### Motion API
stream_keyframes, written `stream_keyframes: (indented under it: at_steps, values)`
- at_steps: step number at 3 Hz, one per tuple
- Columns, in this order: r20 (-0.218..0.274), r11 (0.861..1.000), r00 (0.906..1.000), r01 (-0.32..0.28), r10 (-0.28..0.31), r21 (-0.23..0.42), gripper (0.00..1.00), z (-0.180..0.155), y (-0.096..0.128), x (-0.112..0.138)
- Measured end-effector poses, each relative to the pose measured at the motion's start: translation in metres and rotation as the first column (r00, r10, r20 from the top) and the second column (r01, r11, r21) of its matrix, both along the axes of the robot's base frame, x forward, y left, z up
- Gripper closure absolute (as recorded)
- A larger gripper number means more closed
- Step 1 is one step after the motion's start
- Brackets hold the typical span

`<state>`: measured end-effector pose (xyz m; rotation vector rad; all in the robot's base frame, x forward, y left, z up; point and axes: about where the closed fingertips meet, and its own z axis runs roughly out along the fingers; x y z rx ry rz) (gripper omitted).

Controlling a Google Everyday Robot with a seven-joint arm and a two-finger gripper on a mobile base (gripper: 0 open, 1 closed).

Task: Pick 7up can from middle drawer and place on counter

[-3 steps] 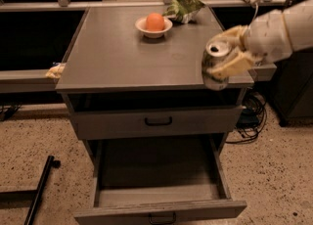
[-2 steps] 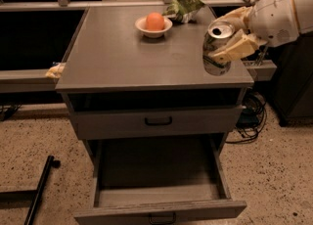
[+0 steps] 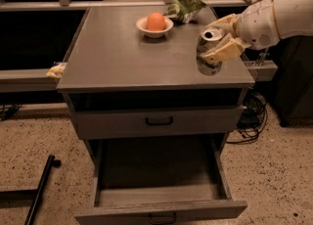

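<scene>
The 7up can (image 3: 209, 53) has a shiny silver top with a pull tab and a greenish body. My gripper (image 3: 221, 39) comes in from the right and is shut on the can, its pale fingers (image 3: 221, 50) wrapped around the can's side. The can hangs tilted over the right front part of the counter (image 3: 122, 55); I cannot tell whether it touches the top. The middle drawer (image 3: 159, 190) stands pulled open below and shows nothing inside. Its black handle is at the bottom edge of the view.
A white bowl (image 3: 154, 27) holding an orange fruit sits at the counter's back middle. A green crumpled bag (image 3: 185, 8) lies behind it. A shut drawer front with a black handle (image 3: 159, 120) is above the open drawer. Cables (image 3: 249, 121) lie on the floor at right.
My gripper has carried the can up and leftward, from beside the counter's right edge to over its right front part.
</scene>
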<state>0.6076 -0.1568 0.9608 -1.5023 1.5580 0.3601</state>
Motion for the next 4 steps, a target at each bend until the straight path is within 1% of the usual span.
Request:
stream_keyframes:
  at_steps: [1,2,3,4]
  values:
    - [-0.01,0.999,0.9999,0.005,-0.004,0.043,1.0,-0.013,0.004,0.033]
    - [-0.021,0.997,0.9998,0.006,-0.004,0.083,1.0,-0.024,0.009,0.058]
    - [-0.044,0.992,0.9989,0.023,-0.018,0.128,1.0,-0.037,0.009,0.074]
    - [-0.067,0.986,0.9968,0.054,-0.043,0.159,1.0,-0.05,0.005,0.082]
